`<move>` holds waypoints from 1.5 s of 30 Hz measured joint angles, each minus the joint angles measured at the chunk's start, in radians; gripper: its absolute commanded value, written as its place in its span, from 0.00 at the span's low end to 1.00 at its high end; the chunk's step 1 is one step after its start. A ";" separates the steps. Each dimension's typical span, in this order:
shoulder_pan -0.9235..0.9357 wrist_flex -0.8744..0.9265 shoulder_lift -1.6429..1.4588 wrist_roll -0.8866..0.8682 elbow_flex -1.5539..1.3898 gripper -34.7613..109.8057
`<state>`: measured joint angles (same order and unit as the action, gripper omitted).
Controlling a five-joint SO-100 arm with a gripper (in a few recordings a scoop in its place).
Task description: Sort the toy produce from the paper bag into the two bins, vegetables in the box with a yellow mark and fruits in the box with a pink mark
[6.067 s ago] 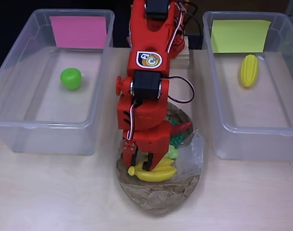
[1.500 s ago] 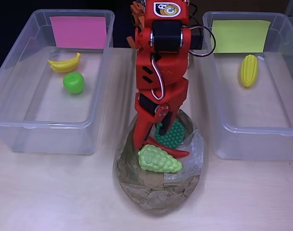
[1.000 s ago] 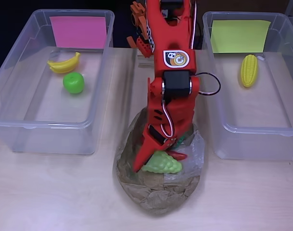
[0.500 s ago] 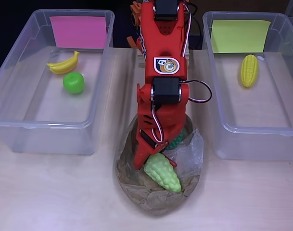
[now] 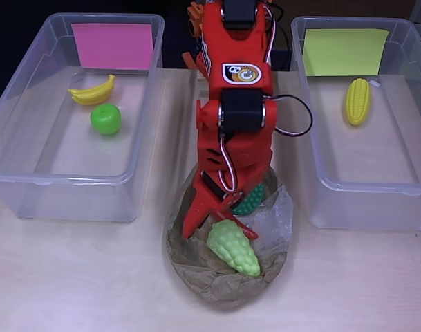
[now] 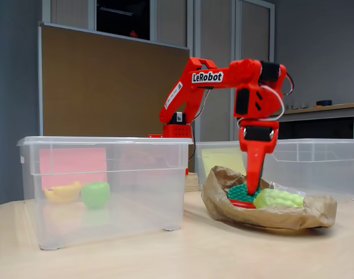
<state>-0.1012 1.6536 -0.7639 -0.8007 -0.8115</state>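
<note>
The crumpled paper bag (image 5: pixel 224 287) (image 6: pixel 293 218) lies open between the two bins. On it lie a light green grape bunch (image 5: pixel 234 247) (image 6: pixel 278 198), a dark green knobbly piece (image 5: pixel 252 200) (image 6: pixel 242 192) and a red piece (image 6: pixel 242 204). My red gripper (image 5: pixel 196 225) (image 6: pixel 251 189) points down into the bag, just left of the grapes. Its fingers read as one narrow wedge and the tips are hidden. The pink-marked bin (image 5: pixel 30 187) holds a banana (image 5: pixel 92 91) and a green apple (image 5: pixel 106 119). The yellow-marked bin (image 5: pixel 376 200) holds a corn cob (image 5: pixel 357 101).
The bins stand left and right of the bag with narrow gaps of bare wooden table (image 5: pixel 72 277) between them. The arm's base rises at the back centre, between the bins. A brown board stands behind the table in the fixed view.
The banana went from the bag into the pink-marked bin. My gripper came back down into the bag, the grapes turned and slid toward the front, and the tip has now edged left.
</note>
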 measured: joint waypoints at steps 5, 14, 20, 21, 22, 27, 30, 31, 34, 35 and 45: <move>-0.017 0.057 0.152 -0.064 0.236 0.57; -0.095 0.107 0.385 -0.210 0.568 0.57; -0.103 0.117 0.497 -0.236 0.699 0.54; -0.100 0.124 0.514 -0.236 0.724 0.53; -0.098 0.138 0.529 -0.236 0.747 0.52; -0.071 0.150 0.551 -0.236 0.781 0.45; -0.048 0.150 0.551 -0.224 0.782 0.42; -0.046 0.158 0.549 -0.221 0.782 0.41; -0.043 0.163 0.531 -0.213 0.770 0.38; -0.037 0.166 0.522 -0.209 0.758 0.38; 0.015 0.169 0.186 -0.156 0.463 0.37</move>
<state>-0.0859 1.8224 -0.5783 -0.9572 -0.3482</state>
